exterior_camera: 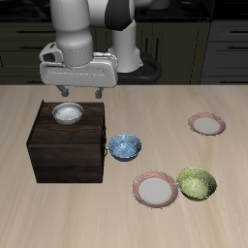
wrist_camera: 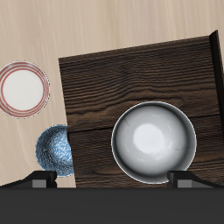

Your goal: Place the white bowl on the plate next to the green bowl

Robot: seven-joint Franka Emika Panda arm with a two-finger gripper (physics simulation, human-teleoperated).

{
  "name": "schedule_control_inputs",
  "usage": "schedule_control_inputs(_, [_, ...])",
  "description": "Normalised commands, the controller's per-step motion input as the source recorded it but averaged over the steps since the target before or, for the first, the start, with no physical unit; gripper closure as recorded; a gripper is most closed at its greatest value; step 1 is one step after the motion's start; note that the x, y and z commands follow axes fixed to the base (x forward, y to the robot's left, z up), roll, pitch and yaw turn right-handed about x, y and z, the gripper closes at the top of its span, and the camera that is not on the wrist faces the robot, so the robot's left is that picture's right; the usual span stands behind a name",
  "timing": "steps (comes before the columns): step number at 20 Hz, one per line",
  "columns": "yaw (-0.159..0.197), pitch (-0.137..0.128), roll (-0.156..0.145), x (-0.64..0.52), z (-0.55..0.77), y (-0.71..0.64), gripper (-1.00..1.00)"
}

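Observation:
The white bowl stands on top of a dark wooden box; it also shows in the wrist view. My gripper hangs just above it, open and empty, with one finger over the bowl and the other off to its side. The plate with the pinkish-red rim lies near the table's front edge, touching or almost touching the green bowl. That plate also shows in the wrist view. The green bowl is out of the wrist view.
A blue-and-white speckled bowl stands on the table beside the box, between it and the plate; it also shows in the wrist view. A second look-alike plate lies farther back.

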Motion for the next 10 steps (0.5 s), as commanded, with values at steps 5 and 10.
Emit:
schedule_control_inputs(5, [0.011,0.010,0.005,-0.07,-0.19,0.01,-1.00])
schedule_control_inputs(10, [0.023,0.000,-0.017,-0.05,-0.20,-0.04,-1.00])
